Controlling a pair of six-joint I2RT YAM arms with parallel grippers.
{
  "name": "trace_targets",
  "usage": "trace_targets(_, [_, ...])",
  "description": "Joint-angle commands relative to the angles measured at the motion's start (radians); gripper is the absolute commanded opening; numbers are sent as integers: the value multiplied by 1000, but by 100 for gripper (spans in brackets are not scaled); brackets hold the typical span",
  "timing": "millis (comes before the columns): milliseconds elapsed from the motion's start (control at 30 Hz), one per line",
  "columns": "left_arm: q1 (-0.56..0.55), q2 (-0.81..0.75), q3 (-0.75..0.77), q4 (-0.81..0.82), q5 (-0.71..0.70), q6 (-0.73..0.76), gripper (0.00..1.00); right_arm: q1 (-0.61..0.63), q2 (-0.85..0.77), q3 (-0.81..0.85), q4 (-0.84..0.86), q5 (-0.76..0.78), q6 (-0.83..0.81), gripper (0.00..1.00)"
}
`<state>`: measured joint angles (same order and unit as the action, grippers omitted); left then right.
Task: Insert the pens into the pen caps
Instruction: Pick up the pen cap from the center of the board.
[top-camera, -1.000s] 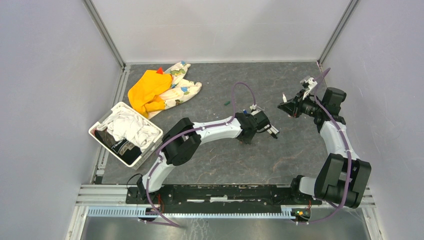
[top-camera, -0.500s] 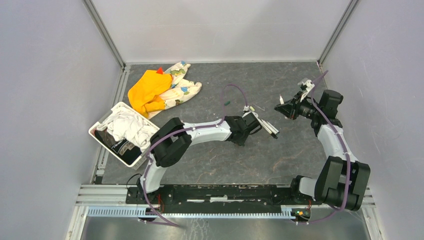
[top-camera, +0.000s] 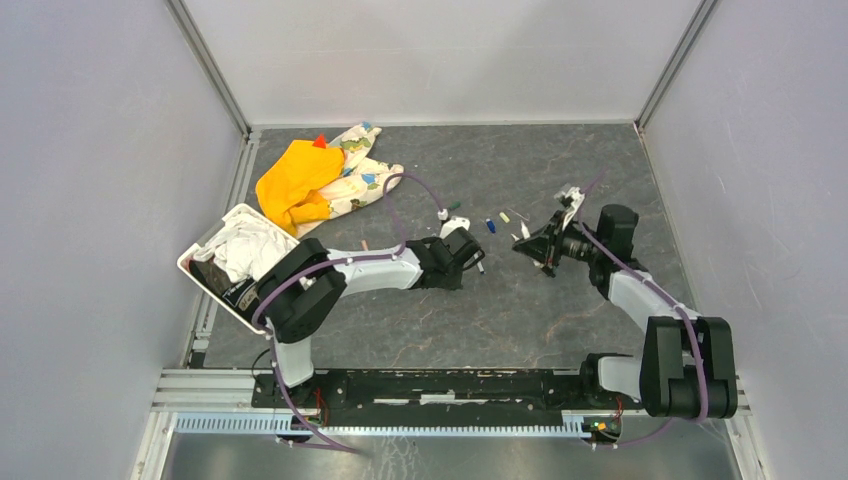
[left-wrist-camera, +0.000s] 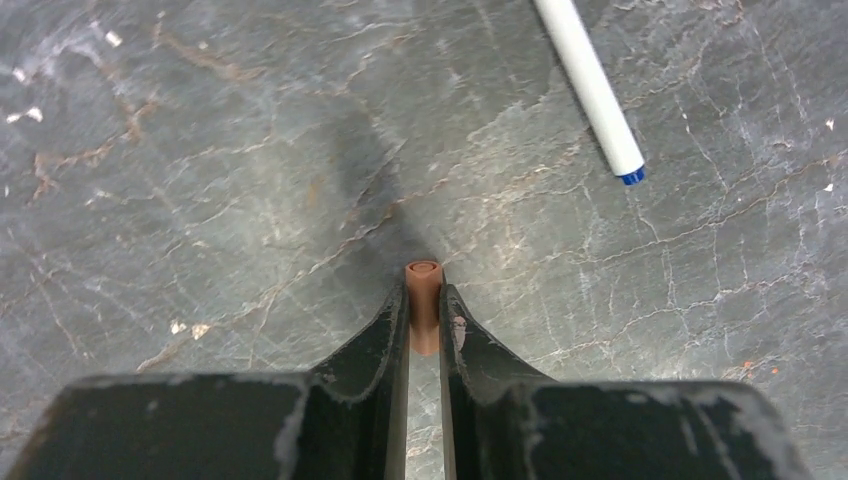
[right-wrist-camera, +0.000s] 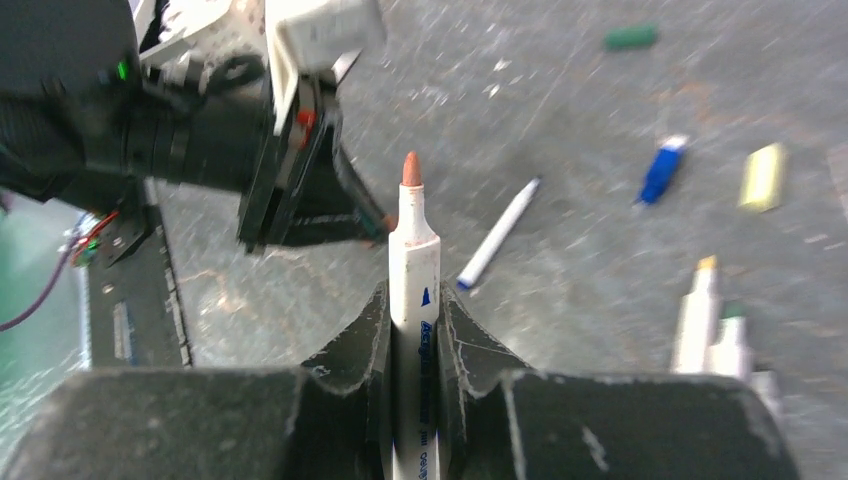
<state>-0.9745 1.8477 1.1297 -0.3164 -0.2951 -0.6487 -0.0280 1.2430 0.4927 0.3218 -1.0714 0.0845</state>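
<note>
Left hand (left-wrist-camera: 424, 312): pinching a brown cap (left-wrist-camera: 424, 282), which pokes out past the fingertips.
Right hand (right-wrist-camera: 412, 318): pinching a white pen (right-wrist-camera: 413, 250), brown tip at 12 o'clock; the left hand is near, at 10 o'clock of the tip.
Loose pen (left-wrist-camera: 592, 88): blue-tipped, flat on the worktop (top-camera: 420, 320), at 1 o'clock from the left hand, apart from it.
Room: both hands are mid-worktop, well apart from the walls.
Beyond the tip: blue cap (right-wrist-camera: 660, 170), cream cap (right-wrist-camera: 765, 176) and green cap (right-wrist-camera: 630, 38), at 1–2 o'clock.
Far left: orange cloth (top-camera: 295, 180), basket (top-camera: 196, 268).

In the left wrist view a white pen (left-wrist-camera: 592, 95) is cut off by the top edge, and the lower end of the brown cap (left-wrist-camera: 424, 285) shows between the left gripper's fingers. The right wrist view is blurred; the brown-tipped pen (right-wrist-camera: 412, 240) is cut off by the bottom edge and partly hidden by the right gripper (right-wrist-camera: 413, 297).
</note>
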Motion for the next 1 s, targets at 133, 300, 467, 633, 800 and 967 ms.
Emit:
trace_targets(133, [73,-157,-202,309,29,-278,2,192,23,-169,399,104,304,0])
trace_targets(300, [93,-171,-237,355,11,-394,2,288,89,-204,415,210,372,0])
trace_targets(467, [95,-151,-225,358,9,-459,2,404,175,-174,338,289,391,0])
trace_targets(633, [97,-137,-220,361,27,-484,2,461,305,-104,245,303,369,0])
trace_targets(800, [97,-129,-216,357,42,-506,2,496,372,-79,241,296,379,0])
trace_targets(967, [97,-116,-212,359,64,-530,2,514,418,-47,228,327,390,0])
